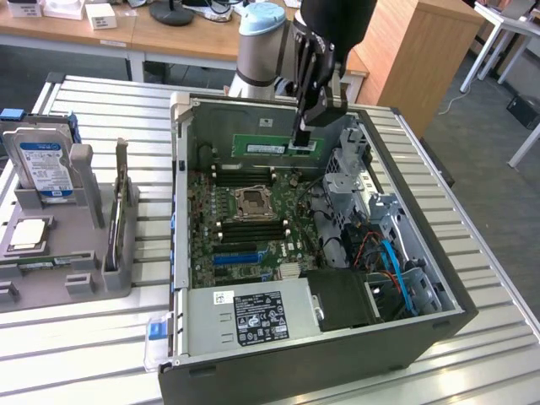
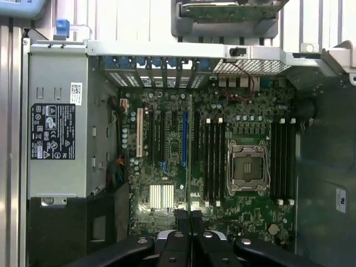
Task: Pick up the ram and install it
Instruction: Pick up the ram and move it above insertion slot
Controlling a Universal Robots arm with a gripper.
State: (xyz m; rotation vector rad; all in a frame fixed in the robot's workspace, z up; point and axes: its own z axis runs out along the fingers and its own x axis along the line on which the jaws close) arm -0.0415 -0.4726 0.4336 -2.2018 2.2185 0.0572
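"One stick, is that all you have?"

"One, yes. My gripper [image 1: 301, 139] is clenched on the ram [image 1: 270, 145], the two fingers pinched almost together across its flat faces. The grip sits off-centre, toward the end at the exterior view's right."

"How does it handle, would you say?"

"Light and stiff, I judge, but thin and fragile. It may flex if pushed unevenly, and the chips and contact edge should not be squeezed. The upper edge, away from the contacts, looks the safest place to hold. The faces are smooth, so a firm pinch matters."

"Where is it now?"

"In the air, level, above the middle of the open case [image 1: 337, 363]. It touches no slot."

"And below you?"

"The motherboard [image 2: 250, 111], with long black memory slots [image 2: 214, 161] on either side of the processor socket [image 2: 248, 167]. I cannot tell whether the slot latches stand open. Beyond that lies the power supply [image 1: 253, 316]. Outside the case, at the exterior view's left, a grey tray [image 1: 84, 253] carries a hard drive [image 1: 44, 164]."
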